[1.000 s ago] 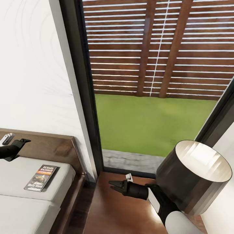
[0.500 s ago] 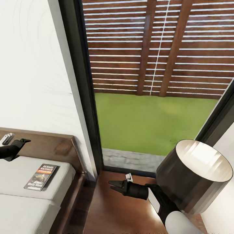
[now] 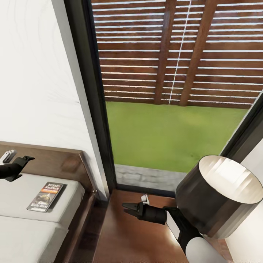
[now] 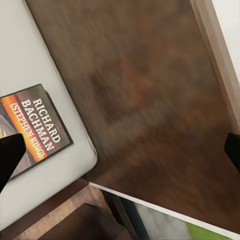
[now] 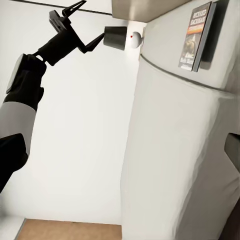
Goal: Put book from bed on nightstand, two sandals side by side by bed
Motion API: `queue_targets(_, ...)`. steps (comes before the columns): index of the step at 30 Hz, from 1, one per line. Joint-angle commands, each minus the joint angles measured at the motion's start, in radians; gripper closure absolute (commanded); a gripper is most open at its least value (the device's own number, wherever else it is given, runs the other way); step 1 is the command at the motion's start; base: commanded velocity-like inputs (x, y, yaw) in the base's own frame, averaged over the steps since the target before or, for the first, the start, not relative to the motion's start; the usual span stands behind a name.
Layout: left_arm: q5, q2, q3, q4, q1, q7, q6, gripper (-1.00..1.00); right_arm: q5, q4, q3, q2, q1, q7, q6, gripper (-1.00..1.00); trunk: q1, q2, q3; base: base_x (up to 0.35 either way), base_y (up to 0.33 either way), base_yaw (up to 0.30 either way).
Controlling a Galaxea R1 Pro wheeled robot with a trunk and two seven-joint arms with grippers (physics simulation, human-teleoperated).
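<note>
Book (image 3: pixel 45 197) retrieval is the step in hand, by the look of it — the paperback is lying flat on the bed (image 3: pixel 22 233), near the corner by the headboard, just below and ahead of the left gripper (image 3: pixel 22 163). That gripper is hovering with fingers spread and nothing between them. The robot should be lowering it squarely over the cover's edge — thin books slip. The right gripper (image 3: pixel 128 209) is hanging released over the nightstand (image 3: pixel 128 241), beside the lamp (image 3: pixel 219 193).

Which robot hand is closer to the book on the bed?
Left. The left gripper hovers above the book, open; the right gripper is off beside the bed, over the nightstand.
</note>
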Motion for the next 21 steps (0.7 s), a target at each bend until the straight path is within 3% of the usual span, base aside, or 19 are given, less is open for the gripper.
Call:
queue_targets(1, 0.011, 0.000, 0.001, -0.001, -0.001, 0.009, 0.003, -1.00, -0.007, 0.000, 0.003, -0.001, 0.000, -0.001, 0.008, -1.00, 0.000, 0.000, -0.002, 0.000, 0.000, 0.000)
queue_targets(21, 0.011, -0.001, 0.001, -0.001, 0.001, 0.009, 0.003, -1.00, -0.007, -0.001, 0.003, -0.001, -0.001, 0.000, 0.008, -1.00, 0.000, 0.000, -0.034, 0.000, 0.000, 0.000)
